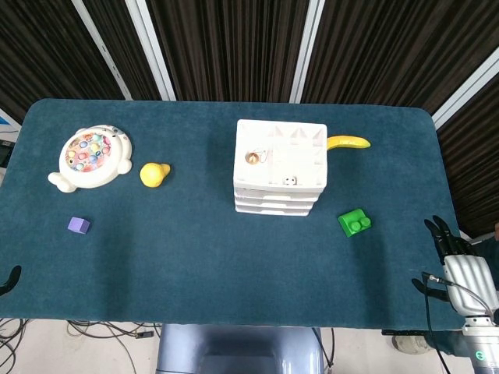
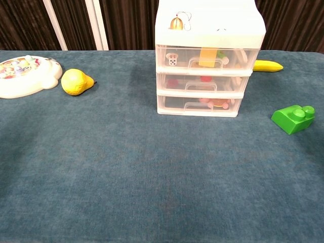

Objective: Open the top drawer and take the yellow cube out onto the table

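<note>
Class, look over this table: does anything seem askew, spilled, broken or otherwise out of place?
Nothing stands out. The drawer unit stands upright with all its drawers shut, and the toys around it lie apart on the table. The banana pokes out from behind the unit.

The right hand [image 1: 460, 265], a silver-backed robot hand with black fingers [image 1: 441, 234], hangs at the near right corner of the surface, holding nothing, its fingers spread apart and stretched away from the grey wrist behind them. A thin cable loops beside its thumb. Of the left hand [image 1: 9, 280] only a dark curved tip shows at the frame's left edge; its pose cannot be told.
</note>
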Motion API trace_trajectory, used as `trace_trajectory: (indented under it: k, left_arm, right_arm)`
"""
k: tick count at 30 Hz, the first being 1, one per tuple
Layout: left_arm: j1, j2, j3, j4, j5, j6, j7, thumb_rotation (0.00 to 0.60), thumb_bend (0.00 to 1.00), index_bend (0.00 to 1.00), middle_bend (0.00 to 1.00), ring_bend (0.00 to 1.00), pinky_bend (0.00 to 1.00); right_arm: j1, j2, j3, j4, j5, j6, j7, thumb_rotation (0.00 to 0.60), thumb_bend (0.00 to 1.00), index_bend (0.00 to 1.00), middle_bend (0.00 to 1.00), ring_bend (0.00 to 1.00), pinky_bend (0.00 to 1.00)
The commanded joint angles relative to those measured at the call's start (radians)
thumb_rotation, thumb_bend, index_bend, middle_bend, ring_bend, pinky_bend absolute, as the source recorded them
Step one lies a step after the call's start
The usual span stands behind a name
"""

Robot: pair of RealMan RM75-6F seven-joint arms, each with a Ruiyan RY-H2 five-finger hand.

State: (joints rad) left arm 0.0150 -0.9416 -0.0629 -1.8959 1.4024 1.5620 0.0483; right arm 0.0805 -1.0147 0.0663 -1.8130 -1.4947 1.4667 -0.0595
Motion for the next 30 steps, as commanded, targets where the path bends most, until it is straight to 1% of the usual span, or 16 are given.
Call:
trace_trajectory:
  k: [1,2,3,5,7,8,9,10,11,13,15,16,19,21,24,30]
  left_arm:
    - [0.0,0.002,0.002,-0.002,0.003,-0.002,-0.004,0.6,0.3,0.06,0.0,0.0,0.0]
    - [0.0,0.004,0.003,-0.003,0.004,-0.004,-0.011,0.6,0.3,0.06,0.0,0.0,0.0]
    - [0.001,0.006,0.003,-0.003,0.004,-0.005,-0.015,0.6,0.3,0.06,0.0,0.0,0.0]
    - [0.002,0.009,0.001,-0.001,-0.001,-0.004,-0.024,0.6,0.3,0.06,0.0,0.0,0.0]
    - [0.003,0.011,0.0,0.001,-0.004,-0.004,-0.028,0.6,0.3,0.07,0.0,0.0,0.0]
    - [0.003,0.012,0.0,0.001,-0.005,-0.004,-0.032,0.6,0.3,0.07,0.0,0.0,0.0]
    - [0.003,0.014,-0.001,0.003,-0.006,-0.004,-0.038,0.6,0.3,0.06,0.0,0.0,0.0]
    - [0.003,0.014,-0.002,0.005,-0.008,-0.004,-0.041,0.6,0.3,0.07,0.0,0.0,0.0]
    - [0.003,0.015,-0.003,0.007,-0.009,-0.004,-0.043,0.6,0.3,0.07,0.0,0.0,0.0]
    - [0.003,0.015,-0.003,0.008,-0.008,-0.006,-0.047,0.6,0.3,0.06,0.0,0.0,0.0]
    - [0.003,0.016,-0.002,0.009,-0.008,-0.007,-0.049,0.6,0.3,0.06,0.0,0.0,0.0]
    - [0.003,0.016,-0.002,0.009,-0.008,-0.008,-0.049,0.6,0.3,0.06,0.0,0.0,0.0]
    - [0.002,0.017,-0.003,0.009,-0.009,-0.009,-0.053,0.6,0.3,0.06,0.0,0.0,0.0]
    - [0.004,0.018,-0.003,0.01,-0.009,-0.007,-0.056,0.6,0.3,0.06,0.0,0.0,0.0]
    - [0.005,0.02,-0.004,0.011,-0.012,-0.006,-0.061,0.6,0.3,0.06,0.0,0.0,0.0]
    - [-0.001,0.022,-0.004,0.015,-0.02,-0.023,-0.065,0.6,0.3,0.06,0.0,0.0,0.0]
  right_arm:
    - [0.018,-0.009,-0.012,-0.003,-0.016,-0.044,0.098,0.6,0.16,0.03,0.15,0.36,0.28]
    - [0.025,-0.013,-0.017,-0.007,-0.03,-0.059,0.16,0.6,0.17,0.03,0.17,0.38,0.31]
    - [0.03,-0.014,-0.02,-0.006,-0.037,-0.068,0.202,0.6,0.18,0.03,0.2,0.42,0.36]
    - [0.051,-0.012,-0.026,-0.007,-0.052,-0.108,0.329,0.6,0.21,0.04,0.27,0.48,0.5]
    - [0.077,-0.012,-0.022,-0.005,-0.053,-0.148,0.408,0.6,0.23,0.05,0.34,0.53,0.67]
    - [0.093,-0.01,-0.018,-0.002,-0.049,-0.172,0.438,0.6,0.23,0.05,0.36,0.55,0.72]
    - [0.123,-0.007,-0.012,-0.001,-0.045,-0.22,0.486,0.6,0.23,0.05,0.4,0.59,0.78]
    - [0.15,-0.002,-0.006,0.002,-0.039,-0.26,0.527,0.6,0.23,0.05,0.46,0.64,0.83]
    - [0.178,0.0,0.001,-0.001,-0.032,-0.304,0.571,0.6,0.24,0.05,0.51,0.68,0.86]
    - [0.221,0.003,0.011,-0.009,-0.027,-0.369,0.642,0.6,0.24,0.05,0.67,0.8,0.93]
    - [0.268,-0.002,0.02,-0.021,-0.023,-0.439,0.738,0.6,0.25,0.04,0.76,0.84,0.96]
    - [0.292,-0.006,0.024,-0.025,-0.021,-0.477,0.797,0.6,0.25,0.04,0.78,0.85,0.96]
    - [0.355,-0.033,0.029,-0.025,-0.028,-0.57,0.956,0.6,0.28,0.04,0.8,0.86,0.96]
    - [0.391,-0.064,0.034,-0.004,-0.039,-0.606,1.022,0.6,0.32,0.04,0.8,0.86,0.96]
    - [0.421,-0.121,0.049,0.031,-0.02,-0.619,1.019,0.6,0.36,0.03,0.81,0.87,0.97]
    - [0.462,-0.226,0.093,0.042,0.12,-0.643,0.891,0.6,0.4,0.02,0.83,0.88,0.98]
